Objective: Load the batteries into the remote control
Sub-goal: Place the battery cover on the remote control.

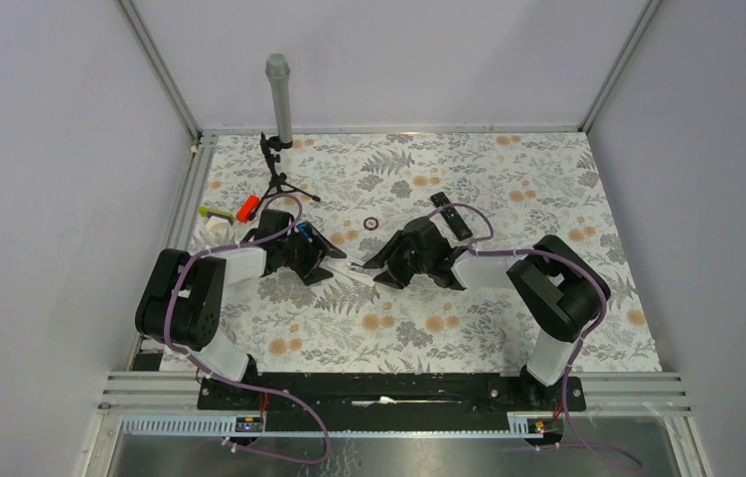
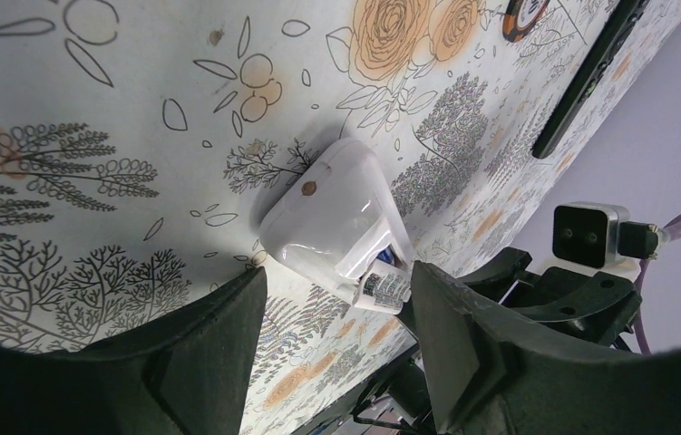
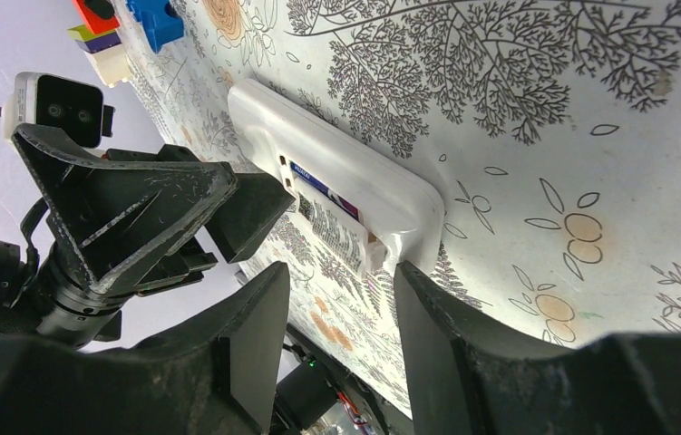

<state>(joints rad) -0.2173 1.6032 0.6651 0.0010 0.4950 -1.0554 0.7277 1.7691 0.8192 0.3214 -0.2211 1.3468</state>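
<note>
Mid-tabletop, the remote [image 3: 382, 181] has batteries [image 3: 323, 190] in its bay, one maybe not pressed flat. Left gripper [image 2: 336, 344] and right gripper [image 3: 341, 344] straddle it half open, gripping nothing.

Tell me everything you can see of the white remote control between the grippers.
The white remote control is a slim, glossy plastic bar with rounded corners, lying flat and back-up on the floral tablecloth. Its battery bay is uncovered, with a battery bearing a blue-and-white printed label inside. The left gripper and right gripper straddle opposite ends with open jaws; whether either touches it cannot be told.
</note>
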